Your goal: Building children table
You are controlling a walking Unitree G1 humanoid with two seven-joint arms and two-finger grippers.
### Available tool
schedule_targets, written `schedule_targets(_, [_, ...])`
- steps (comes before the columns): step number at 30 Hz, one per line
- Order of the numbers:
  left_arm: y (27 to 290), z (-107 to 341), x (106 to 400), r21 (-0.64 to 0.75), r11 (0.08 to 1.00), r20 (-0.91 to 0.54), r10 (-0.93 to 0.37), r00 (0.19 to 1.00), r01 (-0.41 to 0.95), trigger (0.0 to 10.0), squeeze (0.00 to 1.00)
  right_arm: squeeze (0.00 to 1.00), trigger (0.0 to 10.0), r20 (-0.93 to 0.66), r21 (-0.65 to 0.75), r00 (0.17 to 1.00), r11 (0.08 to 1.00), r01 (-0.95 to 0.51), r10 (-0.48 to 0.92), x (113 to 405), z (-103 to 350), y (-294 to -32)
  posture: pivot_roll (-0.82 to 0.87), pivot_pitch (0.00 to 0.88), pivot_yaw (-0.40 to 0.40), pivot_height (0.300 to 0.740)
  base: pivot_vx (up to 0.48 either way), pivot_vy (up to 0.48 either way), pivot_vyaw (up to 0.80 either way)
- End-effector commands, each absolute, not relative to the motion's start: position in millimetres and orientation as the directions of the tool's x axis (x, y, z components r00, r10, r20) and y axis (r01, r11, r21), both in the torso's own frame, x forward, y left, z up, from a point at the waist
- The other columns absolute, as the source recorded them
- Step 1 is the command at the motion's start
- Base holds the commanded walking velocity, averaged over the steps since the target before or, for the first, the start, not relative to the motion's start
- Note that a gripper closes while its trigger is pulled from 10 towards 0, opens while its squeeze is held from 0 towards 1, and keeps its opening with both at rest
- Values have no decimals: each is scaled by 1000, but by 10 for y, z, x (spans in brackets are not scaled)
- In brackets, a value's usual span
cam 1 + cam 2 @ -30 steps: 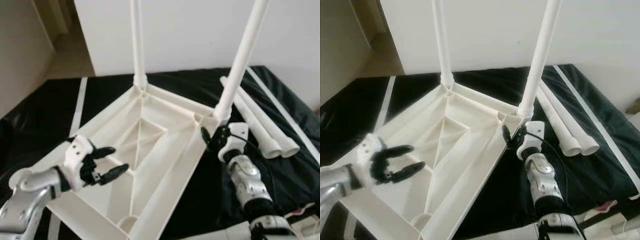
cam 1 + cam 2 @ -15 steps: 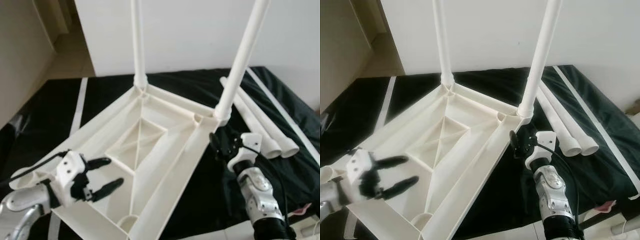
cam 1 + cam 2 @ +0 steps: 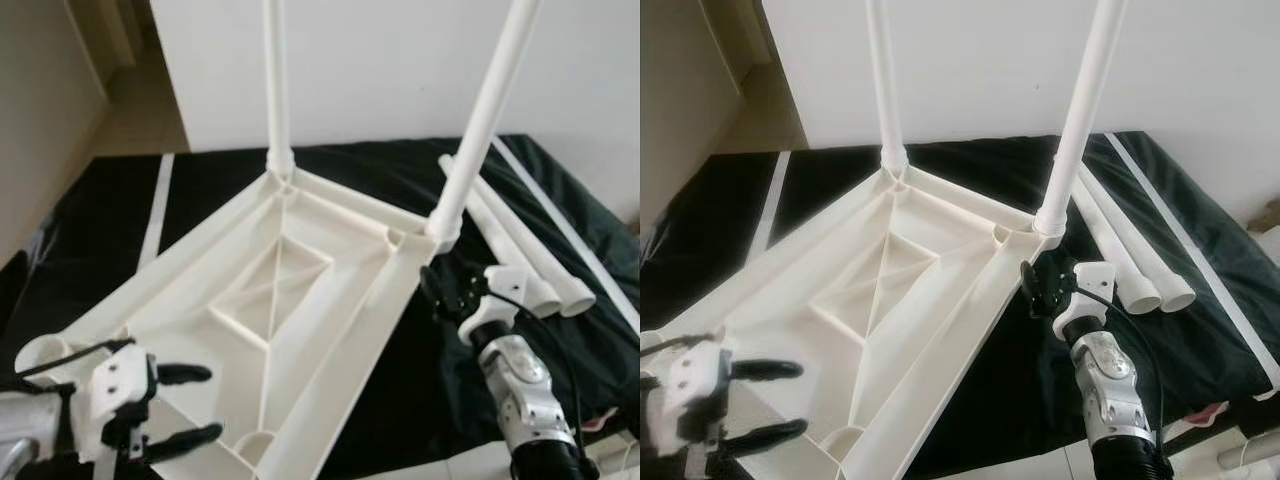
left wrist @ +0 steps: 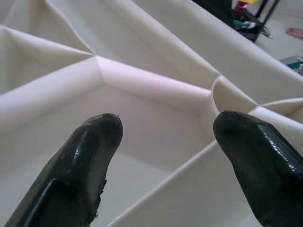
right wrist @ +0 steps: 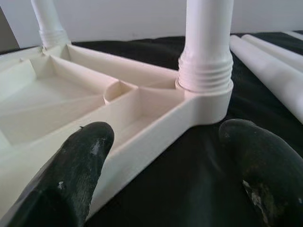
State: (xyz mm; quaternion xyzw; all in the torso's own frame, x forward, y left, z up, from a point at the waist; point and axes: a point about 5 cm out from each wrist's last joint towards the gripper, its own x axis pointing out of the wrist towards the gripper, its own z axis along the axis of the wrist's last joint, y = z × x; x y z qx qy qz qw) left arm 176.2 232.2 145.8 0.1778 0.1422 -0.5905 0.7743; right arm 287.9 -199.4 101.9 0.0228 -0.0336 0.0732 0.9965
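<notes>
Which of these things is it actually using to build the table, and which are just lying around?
For the job:
- upturned white plastic tabletop
- two screwed-in white legs
- two loose white plastic legs

Lying about:
- black mat
- pink item at the mat's edge

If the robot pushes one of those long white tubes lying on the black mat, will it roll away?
Probably yes. The loose white plastic tubes are round and smooth, so likely to roll sideways. They look hollow at the open ends, so probably light.

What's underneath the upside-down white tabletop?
The tabletop lies on a black mat, which shows all around it. The two loose legs lie beside it on the same mat. Whatever is directly beneath the top is covered.
</notes>
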Motion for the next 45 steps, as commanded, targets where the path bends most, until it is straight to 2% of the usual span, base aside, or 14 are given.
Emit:
schedule_targets(1, [2320, 1478, 1736, 130, 212, -447, -860, 248, 969, 10000, 0, 0, 10000, 62, 43, 988, 989, -144, 141, 2871, 1018, -2020, 93, 19, -34, 740, 0, 0, 0])
schedule_targets(8, [2398, 1366, 1702, 123, 191, -524, -821, 227, 974, 10000, 0, 0, 10000, 63, 42, 987, 987, -154, 151, 2889, 1052, -2012, 94, 25, -37, 740, 0, 0, 0])
schedule_targets(19, [2403, 1171, 1953, 221, 260, -604, -721, 341, 940, 10000, 0, 0, 10000, 81, 57, 986, 987, -152, 148, 2932, 1107, -1945, 76, 22, -27, 740, 0, 0, 0])
schedule_targets(21, [2460, 1095, 2059, 249, 324, -641, -651, 406, 913, 10000, 0, 0, 10000, 82, 58, 986, 987, -152, 147, 2930, 1112, -1941, 73, 25, -25, 740, 0, 0, 0])
schedule_targets(24, [2473, 1080, 2083, 256, 339, -648, -635, 421, 905, 10000, 0, 0, 10000, 82, 58, 986, 987, -151, 146, 2929, 1114, -1941, 73, 25, -25, 740, 0, 0, 0])
schedule_targets(26, [2468, 1058, 2185, 197, 455, -634, -617, 467, 868, 10000, 0, 0, 10000, 82, 59, 987, 988, -145, 140, 2924, 1119, -1956, 69, 29, -25, 740, 0, 0, 0])
schedule_targets(27, [2468, 1058, 2185, 197, 455, -634, -617, 467, 868, 10000, 0, 0, 10000, 82, 59, 987, 988, -145, 140, 2924, 1119, -1956, 69, 29, -25, 740, 0, 0, 0])
schedule_targets(28, [2499, 1015, 2263, 188, 525, -647, -570, 507, 830, 10000, 0, 0, 10000, 82, 59, 987, 988, -142, 137, 2922, 1121, -1960, 66, 30, -24, 740, 0, 0, 0])
schedule_targets(29, [2499, 1015, 2263, 188, 525, -647, -570, 507, 830, 10000, 0, 0, 10000, 82, 59, 987, 988, -142, 137, 2922, 1121, -1960, 66, 30, -24, 740, 0, 0, 0])
schedule_targets(30, [2557, 937, 2389, 176, 635, -669, -484, 564, 753, 10000, 0, 0, 10000, 81, 59, 987, 988, -140, 135, 2920, 1124, -1962, 63, 31, -24, 740, 0, 0, 0])
schedule_targets(33, [2546, 925, 2471, 176, 697, -657, -442, 610, 695, 10000, 0, 0, 10000, 81, 58, 988, 989, -138, 133, 2921, 1130, -1963, 60, 32, -24, 740, 0, 0, 0])
schedule_targets(39, [2463, 903, 2561, 160, 771, -640, -394, 660, 616, 10000, 0, 0, 10000, 82, 60, 989, 989, -131, 126, 2920, 1133, -1967, 55, 34, -23, 740, 0, 0, 0])
schedule_targets(42, [2421, 896, 2562, 156, 774, -636, -397, 662, 614, 10000, 0, 0, 10000, 81, 60, 989, 990, -130, 125, 2920, 1133, -1969, 54, 34, -24, 740, 0, 0, 0])
schedule_targets(45, [2225, 872, 2511, 120, 750, -631, -449, 633, 651, 10000, 0, 0, 10000, 82, 63, 989, 990, -129, 124, 2930, 1135, -1967, 55, 31, -23, 740, 0, 0, 0])
